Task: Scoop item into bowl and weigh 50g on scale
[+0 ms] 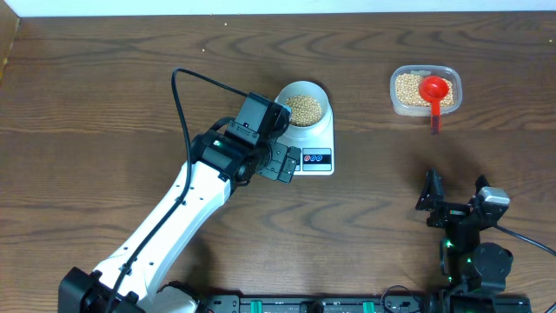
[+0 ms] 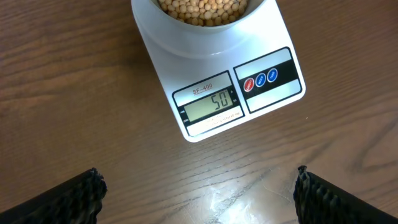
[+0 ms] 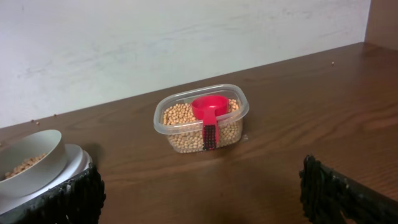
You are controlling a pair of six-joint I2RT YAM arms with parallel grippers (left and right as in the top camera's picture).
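Observation:
The pale bowl (image 1: 303, 106) holds tan beans (image 1: 305, 109) and stands on the white scale (image 1: 316, 156). In the left wrist view the scale (image 2: 273, 74) reads 50 on its display (image 2: 211, 102), with the bowl (image 2: 205, 31) and its beans (image 2: 202, 9) at the top edge. My left gripper (image 1: 280, 163) is open and empty, just left of the scale's front; its fingers frame bare table (image 2: 198, 193). My right gripper (image 1: 456, 196) is open and empty near the front right. In the right wrist view (image 3: 199, 193) it faces a clear tub, with the bowl (image 3: 31, 163) at the left.
A clear plastic tub (image 1: 425, 90) of beans stands at the back right with a red scoop (image 1: 433, 91) lying in it, handle toward the front. It also shows in the right wrist view (image 3: 200, 118) with the scoop (image 3: 209, 112). A black cable (image 1: 187, 96) loops over the left arm.

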